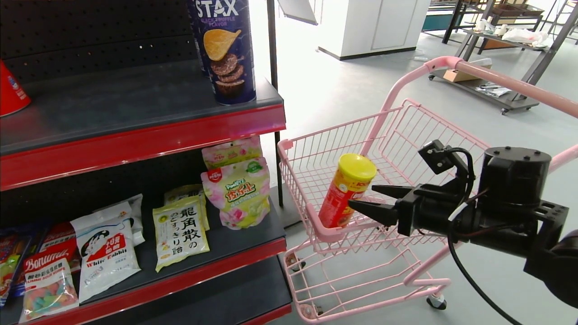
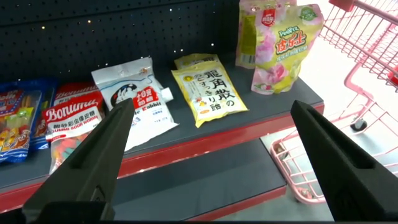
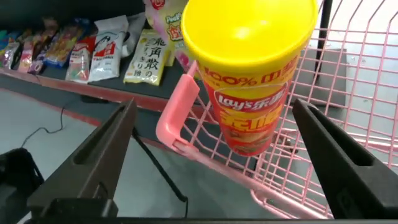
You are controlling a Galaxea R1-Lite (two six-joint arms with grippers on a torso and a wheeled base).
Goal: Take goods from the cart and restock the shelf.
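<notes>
A pale grey floor runs past a dark shelf unit with red edging, and a pink wire cart stands just beside the unit's end. A red chip can with a yellow lid sits in the cart's basket, in the corner nearest the shelving. It is tilted, with its lid leaning away from the rim.

The right pincer is level with the can's lower half, on the side away from the shelves. Its fingers are spread wide and the tips are just beside the can, gripping nothing. In the right wrist view the can lies ahead of the gap between the two fingers.

The left pincer is also spread wide and holds nothing. It hangs in front of the lower shelf.

On that shelf lie a white candy bag, a yellow bag and a pink-and-green pouch, with more packets towards the far left. On the upper shelf a tall dark blue chip can stands upright near the end.
</notes>
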